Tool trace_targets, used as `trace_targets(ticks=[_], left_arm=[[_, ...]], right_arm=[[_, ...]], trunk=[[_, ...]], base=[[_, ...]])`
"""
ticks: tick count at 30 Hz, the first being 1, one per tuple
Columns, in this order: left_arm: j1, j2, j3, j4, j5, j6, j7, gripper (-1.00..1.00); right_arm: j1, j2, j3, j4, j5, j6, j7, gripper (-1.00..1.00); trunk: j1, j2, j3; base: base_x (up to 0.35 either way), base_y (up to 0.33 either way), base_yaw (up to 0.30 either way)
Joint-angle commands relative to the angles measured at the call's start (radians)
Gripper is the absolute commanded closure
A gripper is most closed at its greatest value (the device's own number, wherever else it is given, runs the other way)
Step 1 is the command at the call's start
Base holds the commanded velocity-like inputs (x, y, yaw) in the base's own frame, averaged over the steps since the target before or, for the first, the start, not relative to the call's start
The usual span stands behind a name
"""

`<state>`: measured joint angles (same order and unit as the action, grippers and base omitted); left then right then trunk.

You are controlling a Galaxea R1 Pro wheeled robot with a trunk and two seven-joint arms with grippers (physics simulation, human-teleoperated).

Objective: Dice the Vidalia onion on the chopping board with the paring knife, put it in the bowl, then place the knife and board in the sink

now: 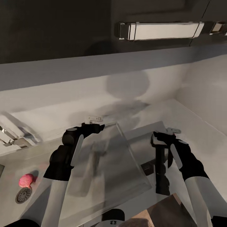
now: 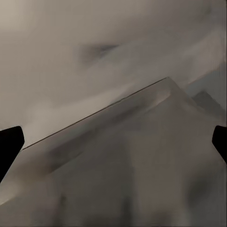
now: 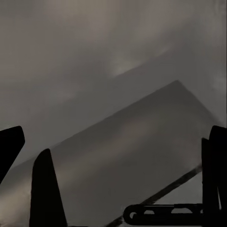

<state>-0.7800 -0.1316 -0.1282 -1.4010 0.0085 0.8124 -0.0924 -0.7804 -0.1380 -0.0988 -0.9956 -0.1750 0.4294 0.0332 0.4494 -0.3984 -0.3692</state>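
Observation:
The Vidalia onion [image 1: 26, 180], a small pinkish bulb, lies in the sink basin [image 1: 9, 176] at the lower left of the head view, just above the round drain [image 1: 23, 195]. The flat steel drainboard [image 1: 119, 170] spreads across the middle. My left gripper [image 1: 96, 123] hovers open over the drainboard's far edge, well to the right of the onion. Over the drainboard's right end, my right gripper [image 1: 166, 134] is open too. Both wrist views look down on the steel, with the fingertips [image 2: 9, 144] [image 3: 10, 146] spread wide. The paring knife, chopping board and bowl are out of view.
Chrome tap parts [image 1: 12, 134] stand at the left behind the basin. The pale countertop [image 1: 201, 126] runs to a corner at the right, under dark wall cabinets with a light strip [image 1: 160, 30]. A brown surface [image 1: 157, 214] shows at the bottom edge; I cannot tell what it is.

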Motion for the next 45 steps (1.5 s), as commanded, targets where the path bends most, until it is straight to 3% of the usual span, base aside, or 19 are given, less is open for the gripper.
trace_targets(ticks=[1,17,45], left_arm=[[-0.001,0.0,0.001,-0.001,0.001,0.005,-0.003,-1.0],[-0.001,0.0,0.001,-0.001,0.001,0.005,-0.003,-1.0],[-0.001,0.0,0.001,-0.001,0.001,0.005,-0.003,-1.0]], right_arm=[[0.0,0.0,-0.002,-0.001,-0.001,0.008,0.001,-1.0],[0.0,0.0,-0.002,-0.002,-0.001,0.009,0.001,-1.0],[0.0,0.0,-0.001,-0.004,-0.001,0.003,0.001,-1.0]], trunk=[[0.001,-0.002,-0.002],[0.001,-0.002,-0.002],[0.001,-0.002,-0.002]], base=[[0.0,0.0,-0.25],[0.0,0.0,-0.069],[-0.001,0.0,-0.164]])
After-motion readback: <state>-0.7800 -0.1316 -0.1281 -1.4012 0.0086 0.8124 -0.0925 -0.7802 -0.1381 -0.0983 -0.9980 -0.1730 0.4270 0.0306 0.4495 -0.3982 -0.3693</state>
